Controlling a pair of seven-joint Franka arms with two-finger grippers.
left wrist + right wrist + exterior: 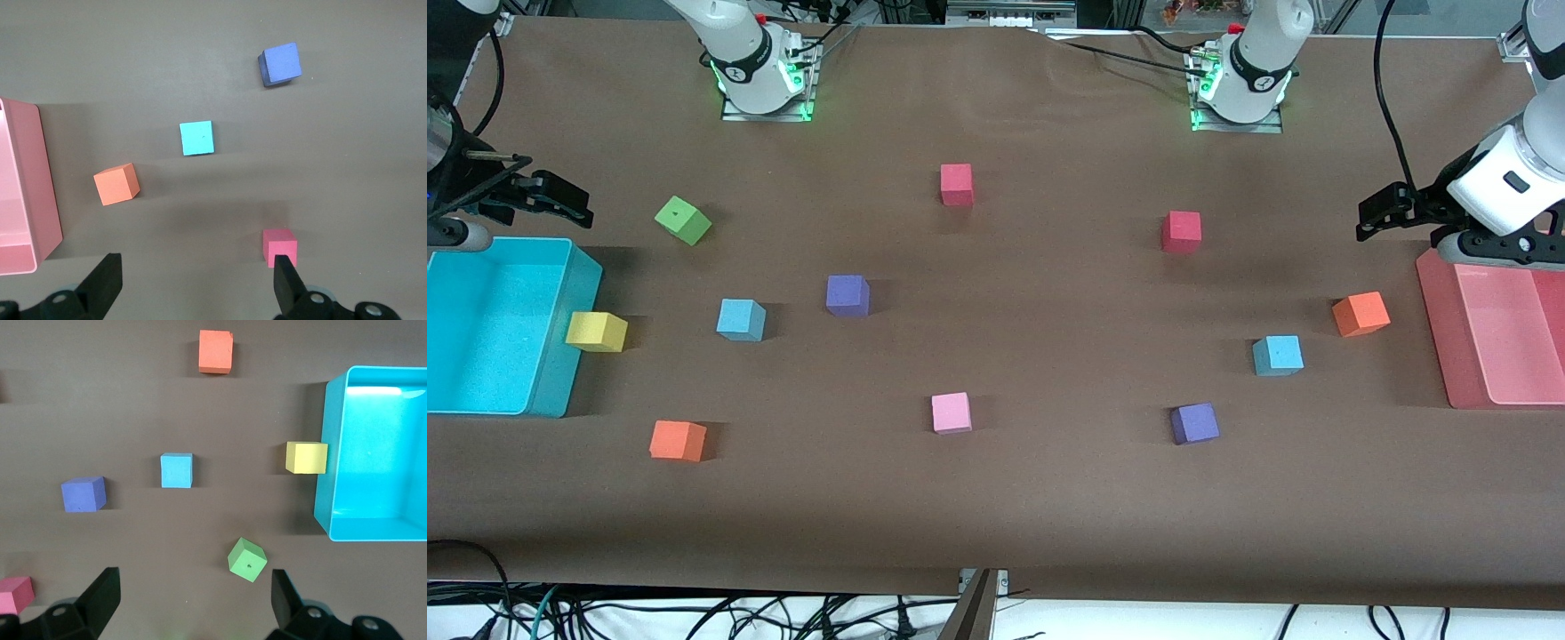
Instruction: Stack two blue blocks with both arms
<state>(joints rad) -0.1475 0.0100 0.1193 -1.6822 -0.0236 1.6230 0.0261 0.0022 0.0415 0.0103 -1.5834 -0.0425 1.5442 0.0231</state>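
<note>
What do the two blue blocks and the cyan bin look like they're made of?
The blue blocks look like matte foam: flat colour, no glare, softly dulled edges. The cyan bin looks like moulded plastic: thin smooth walls, rounded corners, a faint sheen along its rim.

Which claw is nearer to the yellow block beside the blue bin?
Right. The right claw hangs open above the blue bin, close to the yellow block. The left claw, also open, is at the pink tray.

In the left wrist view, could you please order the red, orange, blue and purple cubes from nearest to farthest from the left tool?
From the left tool, open:
1. Red cube, beside one finger.
2. Orange cube, by the pink tray.
3. Blue cube, mid-table.
4. Purple cube, farthest.
</note>
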